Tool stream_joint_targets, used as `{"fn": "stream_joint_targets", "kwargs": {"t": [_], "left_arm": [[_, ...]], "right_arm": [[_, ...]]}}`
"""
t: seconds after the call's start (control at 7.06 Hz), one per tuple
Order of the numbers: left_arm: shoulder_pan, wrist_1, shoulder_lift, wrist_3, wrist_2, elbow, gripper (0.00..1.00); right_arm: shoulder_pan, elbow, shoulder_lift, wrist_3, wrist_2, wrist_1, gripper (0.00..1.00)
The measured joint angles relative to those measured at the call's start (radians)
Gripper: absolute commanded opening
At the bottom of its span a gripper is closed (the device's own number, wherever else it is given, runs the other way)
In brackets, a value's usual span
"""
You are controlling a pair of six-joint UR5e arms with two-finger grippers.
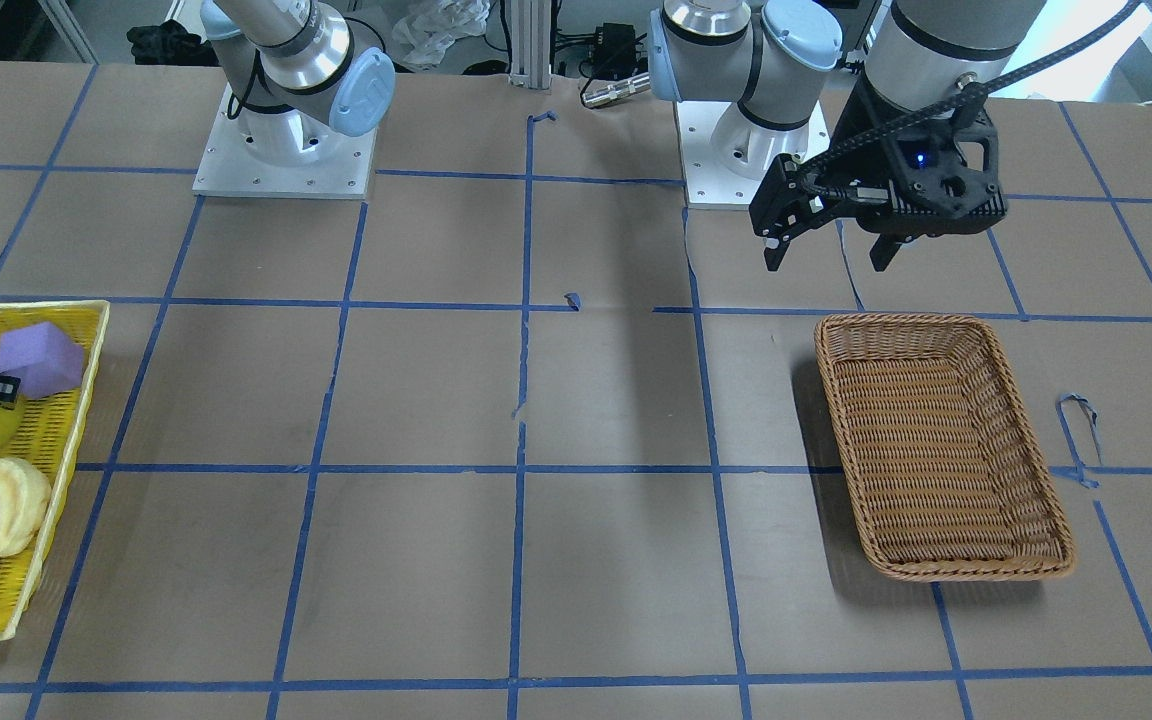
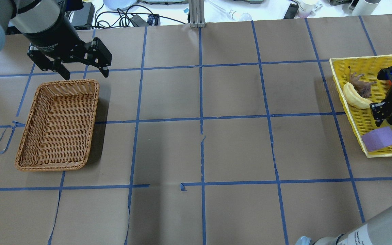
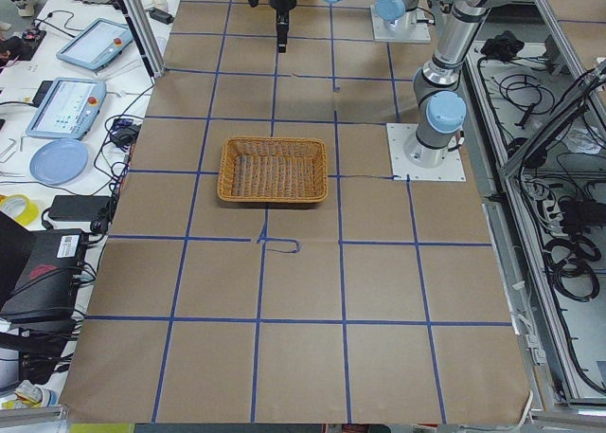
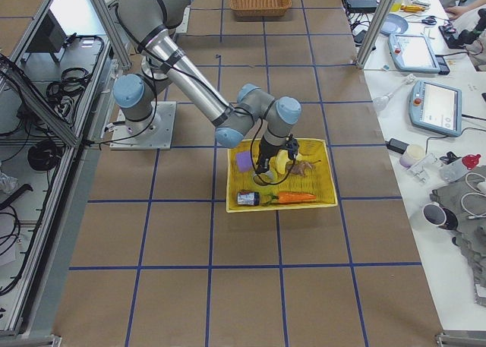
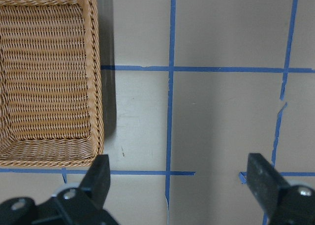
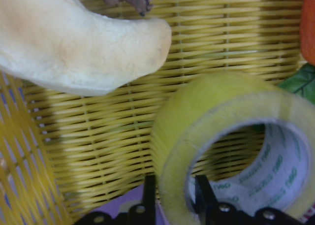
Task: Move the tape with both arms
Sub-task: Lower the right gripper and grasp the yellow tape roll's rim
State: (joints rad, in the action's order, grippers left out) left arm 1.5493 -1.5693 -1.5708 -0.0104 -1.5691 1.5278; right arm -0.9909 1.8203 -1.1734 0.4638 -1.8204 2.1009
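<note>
The jaws of the left gripper (image 2: 85, 73) are spread wide, with nothing between them. It hangs over the table, just past the far rim of the brown basket (image 2: 58, 126). The basket has nothing in it. The big middle part of the table (image 2: 199, 153), with its blue lines, lies between the two arms.

Far over on the right is the yellow tray (image 2: 366, 64). The right gripper (image 6: 174, 205) is down inside it. Its jaws are close together, pinching the wall of the tape (image 6: 216, 107): one finger is on the outside of the roll and the other is inside the hole. The tape is in the tray, with the pale bread toy (image 6: 74, 38) near it on one side and the purple block (image 2: 379, 139) just beside it on the other. I cannot tell if the roll is off the tray floor yet.

I think this is the grabbing step, the very start of the job. Next, the right arm should lift the roll straight up so it does not bump the bread toy or the block. Then it should bring the roll to the middle. The left gripper should come to meet it and take the free side of the ring. The basket is probably where the tape ends up.
</note>
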Motion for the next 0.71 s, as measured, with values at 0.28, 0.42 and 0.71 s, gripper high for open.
{"fn": "stream_joint_targets", "kwargs": {"t": [0.28, 0.42, 0.71], "left_arm": [[0.0, 0.0, 0.001, 0.0, 0.001, 0.0, 1.0], [0.0, 0.0, 0.001, 0.001, 0.001, 0.0, 1.0], [0.0, 0.0, 0.001, 0.001, 0.0, 0.0, 1.0]], "right_arm": [[0.0, -0.006, -0.009, 0.003, -0.002, -0.002, 0.0], [-0.002, -0.014, -0.027, 0.004, -0.001, -0.008, 0.0], [-0.027, -0.034, -0.095, 0.01, 0.008, -0.024, 0.0]]}}
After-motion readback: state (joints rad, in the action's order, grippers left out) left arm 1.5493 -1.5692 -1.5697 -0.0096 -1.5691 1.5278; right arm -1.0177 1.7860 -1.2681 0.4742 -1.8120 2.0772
